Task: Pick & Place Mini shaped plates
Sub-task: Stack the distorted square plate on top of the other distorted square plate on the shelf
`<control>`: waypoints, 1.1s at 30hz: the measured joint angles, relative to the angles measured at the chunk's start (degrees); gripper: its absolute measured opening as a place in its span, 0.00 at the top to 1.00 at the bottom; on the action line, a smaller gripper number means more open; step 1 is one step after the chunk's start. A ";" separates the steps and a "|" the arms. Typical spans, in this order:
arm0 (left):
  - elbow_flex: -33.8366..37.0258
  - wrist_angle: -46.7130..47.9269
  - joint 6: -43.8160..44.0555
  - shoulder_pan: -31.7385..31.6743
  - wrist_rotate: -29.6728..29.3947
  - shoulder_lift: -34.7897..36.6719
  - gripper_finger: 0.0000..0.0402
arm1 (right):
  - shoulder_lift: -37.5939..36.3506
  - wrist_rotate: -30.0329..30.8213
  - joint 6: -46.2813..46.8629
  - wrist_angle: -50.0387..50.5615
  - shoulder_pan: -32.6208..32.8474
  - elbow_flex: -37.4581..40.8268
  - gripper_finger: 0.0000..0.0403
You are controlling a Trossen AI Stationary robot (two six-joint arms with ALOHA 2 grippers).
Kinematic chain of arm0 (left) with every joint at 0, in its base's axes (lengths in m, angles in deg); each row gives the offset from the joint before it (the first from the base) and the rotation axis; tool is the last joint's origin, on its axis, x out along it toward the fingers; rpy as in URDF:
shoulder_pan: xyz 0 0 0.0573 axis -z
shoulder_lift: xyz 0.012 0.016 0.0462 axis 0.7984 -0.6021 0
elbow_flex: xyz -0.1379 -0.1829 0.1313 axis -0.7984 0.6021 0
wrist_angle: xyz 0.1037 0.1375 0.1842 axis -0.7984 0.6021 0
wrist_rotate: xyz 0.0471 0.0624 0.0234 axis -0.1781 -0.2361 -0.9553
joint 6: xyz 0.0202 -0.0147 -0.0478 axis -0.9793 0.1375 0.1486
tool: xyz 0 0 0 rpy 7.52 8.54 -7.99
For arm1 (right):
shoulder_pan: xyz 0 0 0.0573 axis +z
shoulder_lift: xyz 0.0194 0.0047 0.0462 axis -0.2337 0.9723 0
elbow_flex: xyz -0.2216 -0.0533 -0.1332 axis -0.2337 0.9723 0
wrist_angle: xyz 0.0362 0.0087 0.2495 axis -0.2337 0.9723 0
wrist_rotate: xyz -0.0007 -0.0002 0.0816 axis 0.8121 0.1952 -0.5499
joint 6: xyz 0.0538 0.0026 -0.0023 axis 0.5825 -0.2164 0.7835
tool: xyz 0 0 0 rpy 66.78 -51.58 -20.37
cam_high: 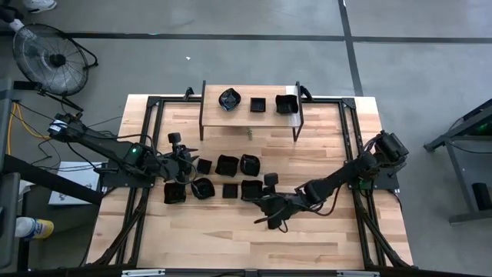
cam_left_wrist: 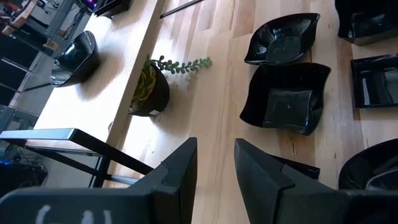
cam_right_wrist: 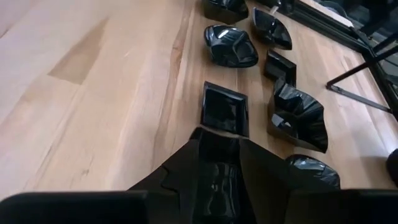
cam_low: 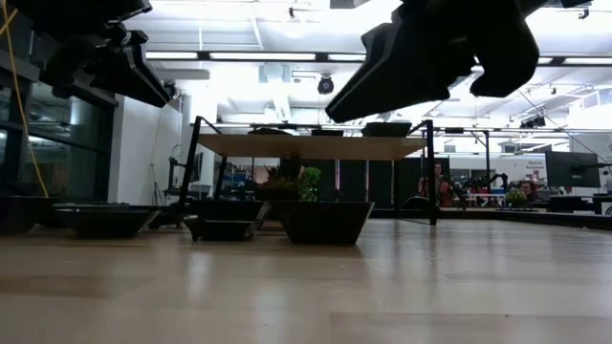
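Observation:
Several glossy black mini plates lie on their bases mid-table, among them a small square one [cam_high: 230, 190] [cam_right_wrist: 225, 109] and an angular one [cam_high: 227, 164] [cam_left_wrist: 286, 96]. Three more plates [cam_high: 258, 104] sit on top of a low wooden shelf [cam_high: 240, 117] at the far side. My right gripper [cam_high: 263, 204] [cam_right_wrist: 217, 143] hovers near the plates' right end, part open and empty. My left gripper [cam_high: 187, 157] [cam_left_wrist: 214, 162] is open above the table at the plates' left end, with nothing between its fingers. My right gripper holds nothing between its two fingers. It comes from the table's right side. In the low view the gripper [cam_low: 421, 57] is above the tabletop.
A small plant in a black pot [cam_high: 249, 134] [cam_left_wrist: 149, 87] stands under the shelf, whose black legs [cam_high: 202, 123] rise from the table. A black frame borders the table. Bare wood lies toward the near edge [cam_high: 246, 238]. A fan [cam_high: 46, 58] stands on the floor off the left.

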 joint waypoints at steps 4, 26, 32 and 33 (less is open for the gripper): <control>0.00 -0.18 0.15 -0.01 -0.03 -0.53 0.74 | 0.00 -0.20 0.41 -0.10 -0.02 -0.34 0.72; 0.04 -1.30 0.39 -0.02 0.34 -3.09 0.74 | 10.69 5.28 2.80 20.93 0.24 -22.38 0.72; 0.04 -1.36 0.47 0.00 0.83 -3.09 0.74 | 14.47 6.52 7.51 34.71 1.01 -31.29 0.72; 0.04 -1.39 0.50 -0.02 0.84 -3.09 0.74 | 14.57 6.47 8.19 36.04 1.16 -31.68 0.72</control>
